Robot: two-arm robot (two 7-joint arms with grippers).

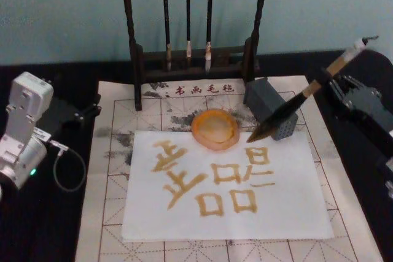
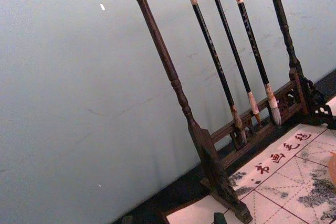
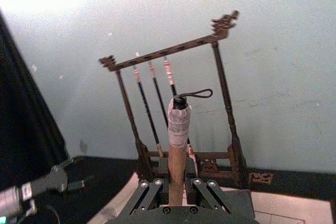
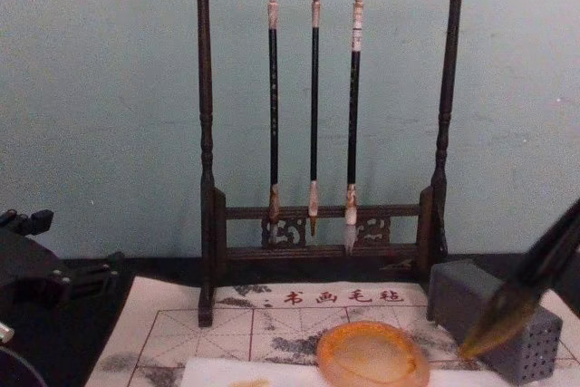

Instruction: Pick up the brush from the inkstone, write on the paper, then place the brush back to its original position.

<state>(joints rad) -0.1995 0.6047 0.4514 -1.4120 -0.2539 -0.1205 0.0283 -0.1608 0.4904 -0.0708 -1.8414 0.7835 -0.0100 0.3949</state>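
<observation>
My right gripper [image 1: 331, 83] is shut on the tan handle of the brush [image 1: 288, 108], which slants down to the left. Its dark tip hangs just right of the round orange inkstone [image 1: 215, 129], over the top edge of the paper [image 1: 276, 213]. The white paper carries several golden-brown characters. In the chest view the brush [image 4: 530, 283] points down at the inkstone [image 4: 372, 355] from the right, its tip in front of the grey block. The right wrist view has the gripper [image 3: 177, 195] clamped around the brush handle [image 3: 177, 145]. My left gripper [image 1: 89, 110] rests parked at the table's left.
A grey block with small holes [image 1: 267, 105] stands right behind the brush tip. A dark wooden rack [image 1: 196, 59] with three thin black-handled brushes stands at the back. The beige felt mat [image 1: 110, 213] with red grid lies under the paper.
</observation>
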